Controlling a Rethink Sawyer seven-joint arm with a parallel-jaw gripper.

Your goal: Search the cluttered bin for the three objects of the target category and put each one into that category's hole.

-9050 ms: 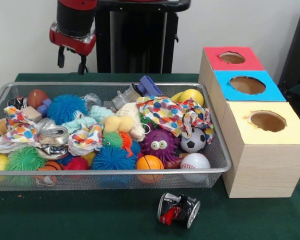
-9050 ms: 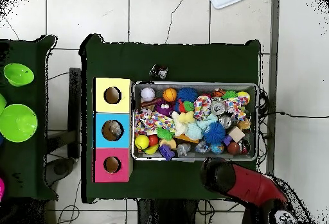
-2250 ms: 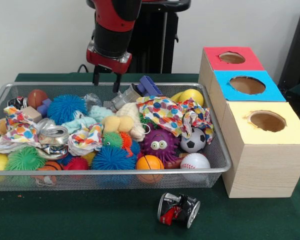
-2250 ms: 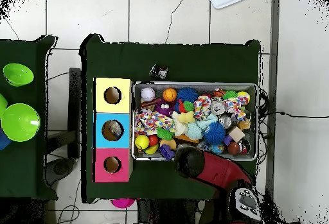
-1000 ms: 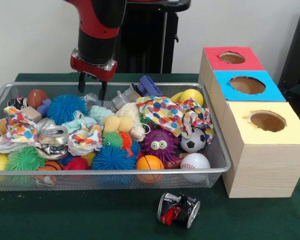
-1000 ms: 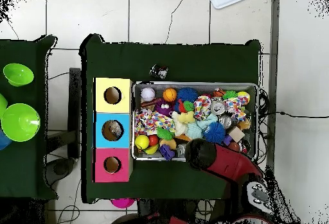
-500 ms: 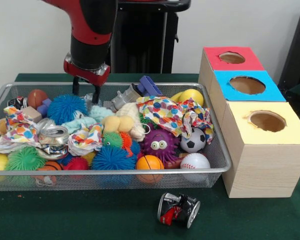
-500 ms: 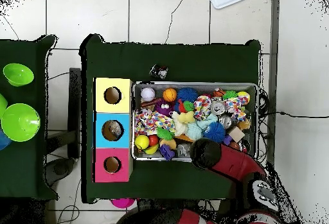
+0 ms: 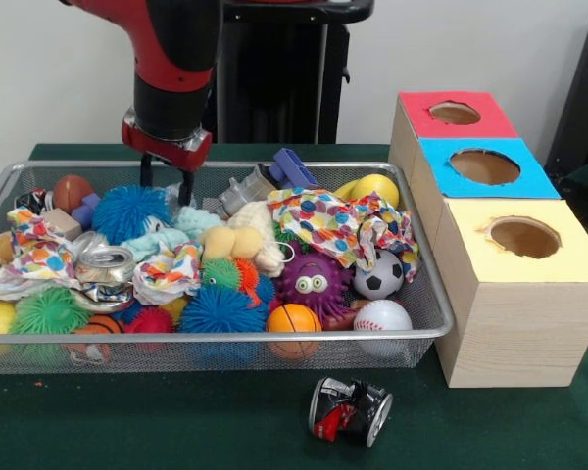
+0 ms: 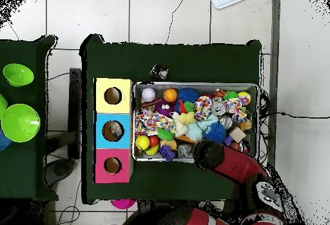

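Note:
The silver wire mesh bin (image 9: 225, 338) is full of toys; it also shows in the overhead view (image 10: 193, 84). My gripper (image 9: 165, 184) is open and points down into the bin's far left part, beside a blue spiky ball (image 9: 127, 211). A wrinkly see-through plastic bottle (image 9: 175, 194) lies between the fingertips, partly hidden by them. A second greyish crumpled bottle (image 9: 241, 193) lies just to the right. The red-topped hole (image 9: 455, 113) is at the far end of the box row, and shows in the overhead view (image 10: 113, 165). In the overhead view the arm (image 10: 213, 156) hides the gripper.
The blue-topped hole (image 9: 484, 166) and the yellow-topped hole (image 9: 524, 237) are nearer the camera. Silver cans (image 9: 106, 264) and polka-dot paper wads (image 9: 343, 223) lie in the bin. A crushed can (image 9: 350, 410) lies on the green cloth in front. Green bowls (image 10: 19, 122) stand on a side table.
My gripper has moved left along the bin's far side and come down among the toys. In the last half second it sank slightly around the see-through bottle.

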